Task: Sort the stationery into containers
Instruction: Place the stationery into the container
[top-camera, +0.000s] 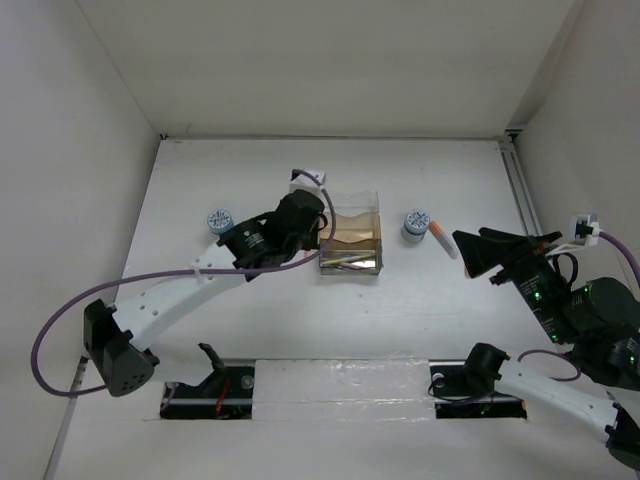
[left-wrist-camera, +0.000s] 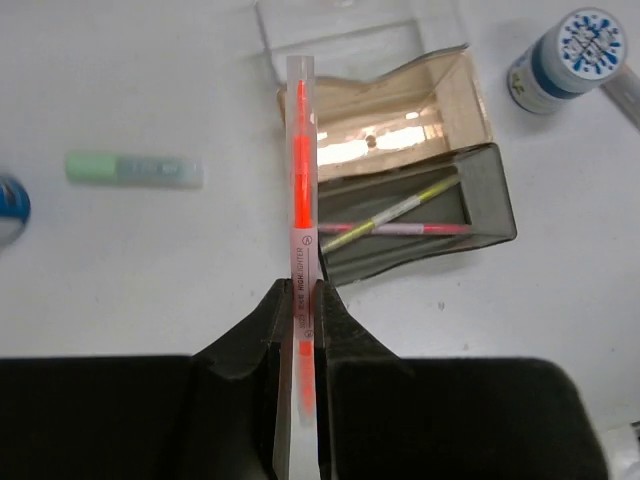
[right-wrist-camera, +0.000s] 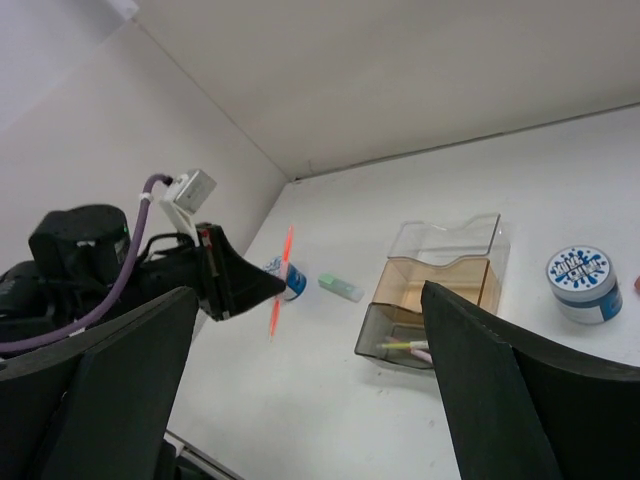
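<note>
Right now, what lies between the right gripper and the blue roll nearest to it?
A short white-orange marker, between the right gripper and that blue roll; the top view shows it.

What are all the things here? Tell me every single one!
Clear plastic organizer: one, tan-brown inside, middle of the table.
Thin pens: two, yellow and pinkish-red, lying in the organizer's dark front compartment.
Thin orange pen: one, held above the table.
Short green marker: one, pale green, on the table between the left roll and the organizer.
Round blue patterned rolls: two, one left and one right of the organizer.
White-and-orange marker: one, beside the right roll.
White table: one.
Left gripper: black, shut on the orange pen.
Right gripper: black, open, empty.
</note>
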